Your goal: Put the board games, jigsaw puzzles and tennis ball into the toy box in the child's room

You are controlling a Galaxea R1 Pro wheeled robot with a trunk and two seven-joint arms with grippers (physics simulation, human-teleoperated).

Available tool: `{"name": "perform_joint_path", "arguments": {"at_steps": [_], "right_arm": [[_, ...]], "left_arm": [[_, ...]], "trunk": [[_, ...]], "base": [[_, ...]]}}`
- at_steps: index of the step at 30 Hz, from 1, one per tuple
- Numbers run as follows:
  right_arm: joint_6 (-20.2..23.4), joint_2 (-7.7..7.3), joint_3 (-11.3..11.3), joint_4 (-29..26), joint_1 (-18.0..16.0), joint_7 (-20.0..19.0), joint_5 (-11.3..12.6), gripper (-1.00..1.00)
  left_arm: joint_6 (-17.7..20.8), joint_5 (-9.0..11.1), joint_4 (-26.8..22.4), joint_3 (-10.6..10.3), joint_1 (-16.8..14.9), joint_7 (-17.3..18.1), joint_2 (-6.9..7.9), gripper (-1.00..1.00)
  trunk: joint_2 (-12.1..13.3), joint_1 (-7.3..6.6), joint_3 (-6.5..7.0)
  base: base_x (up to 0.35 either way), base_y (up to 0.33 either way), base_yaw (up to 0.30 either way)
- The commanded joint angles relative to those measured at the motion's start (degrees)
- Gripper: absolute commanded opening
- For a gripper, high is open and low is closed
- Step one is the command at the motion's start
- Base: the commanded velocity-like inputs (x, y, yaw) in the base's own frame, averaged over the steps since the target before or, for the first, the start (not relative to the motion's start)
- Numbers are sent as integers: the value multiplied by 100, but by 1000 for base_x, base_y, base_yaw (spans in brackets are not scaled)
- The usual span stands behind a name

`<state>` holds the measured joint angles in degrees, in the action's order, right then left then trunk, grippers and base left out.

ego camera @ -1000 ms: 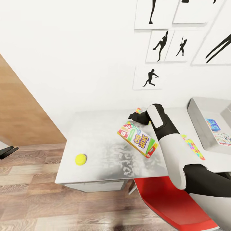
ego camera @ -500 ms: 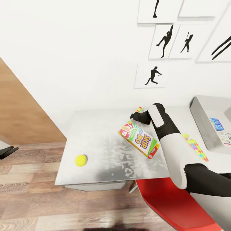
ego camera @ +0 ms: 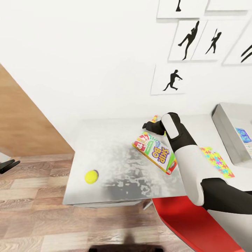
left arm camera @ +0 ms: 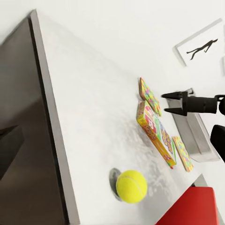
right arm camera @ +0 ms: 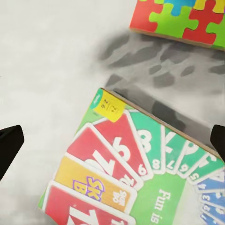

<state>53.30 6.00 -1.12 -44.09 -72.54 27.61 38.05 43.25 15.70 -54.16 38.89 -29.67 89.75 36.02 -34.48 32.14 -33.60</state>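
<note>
Clearly our right hand [ego camera: 144, 125] hangs wide open and empty, the board game [ego camera: 155, 152] just beneath its fingers. We judge that box light, stiff and slick on the bench [ego camera: 105, 157], so we'd pinch across its short sides.

Item count, head view:

- Board games: one on the bench [ego camera: 115, 168], the Skip-Bo box [ego camera: 155, 152]; two inside the toy box [ego camera: 227, 134], a blue box and a white patterned one.
- Jigsaw puzzles: two, one [ego camera: 216, 161] beside the toy box, one [ego camera: 153, 119] mostly hidden behind the right hand [ego camera: 144, 125].
- Tennis balls: one [ego camera: 91, 176].
- Toy boxes: one.
</note>
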Motion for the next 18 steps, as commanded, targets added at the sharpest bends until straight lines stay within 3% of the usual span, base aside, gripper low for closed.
{"name": "perform_joint_path", "arguments": {"at_steps": [1,18], "right_arm": [[6,-1,-11,-4,-5,60,57,100],[5,-2,-16,-4,-3,61,46,100]], "left_arm": [[61,-5,2,1,-4,25,1,100],[60,-6,2,1,-4,25,1,100]], "trunk": [[-7,2,-16],[-7,2,-175]], "base": [[19,94,0],[3,15,0]]}}
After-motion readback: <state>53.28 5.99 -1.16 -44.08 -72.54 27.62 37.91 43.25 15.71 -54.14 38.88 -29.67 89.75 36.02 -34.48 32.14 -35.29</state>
